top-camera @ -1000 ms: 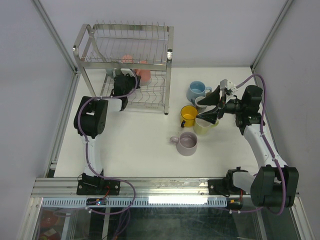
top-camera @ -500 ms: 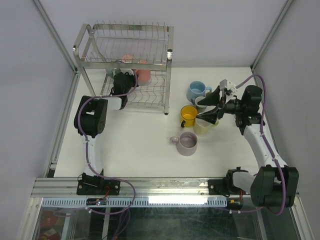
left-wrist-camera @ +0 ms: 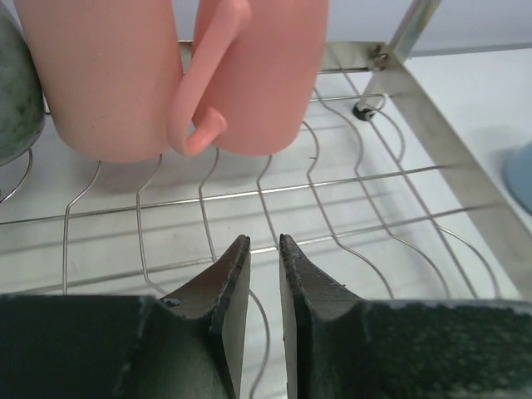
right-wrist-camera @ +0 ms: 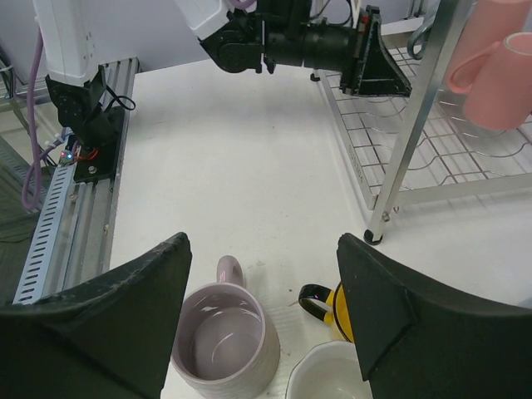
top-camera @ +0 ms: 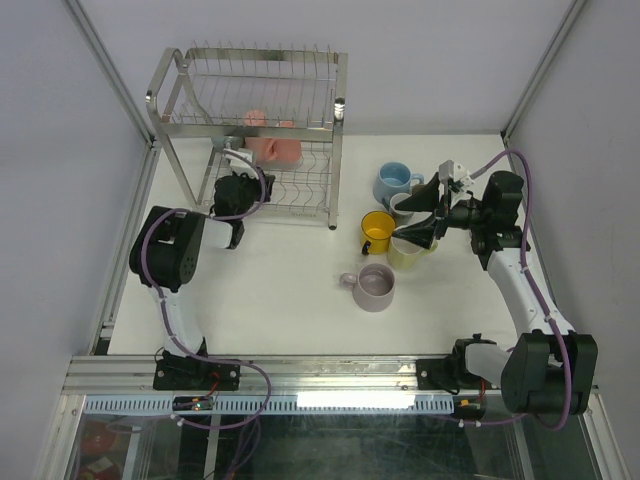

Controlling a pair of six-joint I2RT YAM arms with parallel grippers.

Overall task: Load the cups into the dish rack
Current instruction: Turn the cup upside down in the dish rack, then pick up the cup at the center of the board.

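The left gripper's (left-wrist-camera: 263, 241) fingers stand a thin slit apart, pinching nothing, low over the wire lower shelf of the dish rack (left-wrist-camera: 332, 187). At twelve o'clock from them, two salmon pink mugs (left-wrist-camera: 100, 83) rest side by side on that shelf, one handle pointing back toward the fingers. A dark green mug (left-wrist-camera: 10, 91) shows at ten o'clock. The right gripper's (right-wrist-camera: 263, 241) fingers are spread wide and empty above a cluster of cups. The lilac mug (right-wrist-camera: 224, 345) lies at six o'clock beneath it, with the yellow mug (right-wrist-camera: 339, 320) and a pale mug (right-wrist-camera: 328, 378) at five. Seen from overhead, a light blue mug (top-camera: 397, 183) sits at eleven o'clock of that gripper.
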